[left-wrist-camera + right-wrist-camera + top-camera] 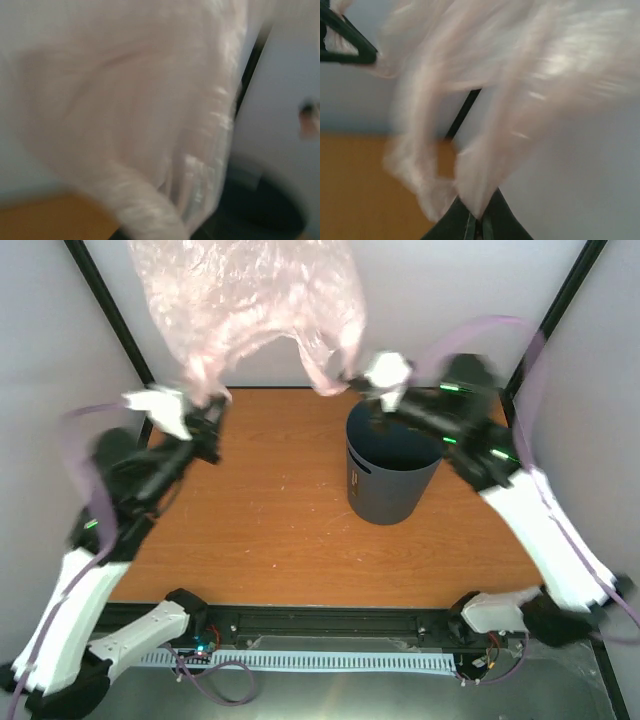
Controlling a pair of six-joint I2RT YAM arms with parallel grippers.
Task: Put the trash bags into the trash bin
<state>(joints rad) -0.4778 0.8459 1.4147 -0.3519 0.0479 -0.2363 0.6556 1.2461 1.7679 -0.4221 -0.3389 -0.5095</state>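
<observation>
Bag (pixel 250 300) billows up between your arms, right gripper (pixel 476 220) pinching 1 loop high up off the bin's far left edge, left gripper (pixel 205 405) seemingly pinching the other, so you're mid-carry; next, lower both and feed it in.

Lab test cell: black frame (pixel 110 310), white panels (pixel 460 280).

An orange-brown wooden worktop (pixel 270 540) fills the middle. Pale wall panels (pixel 450 290) close it in at the far side, left and right. Black frame posts (pixel 108 310) rise at the far corners. A black rail (pixel 330 622) and a white slotted strip (pixel 330 661) run along the near edge.
</observation>
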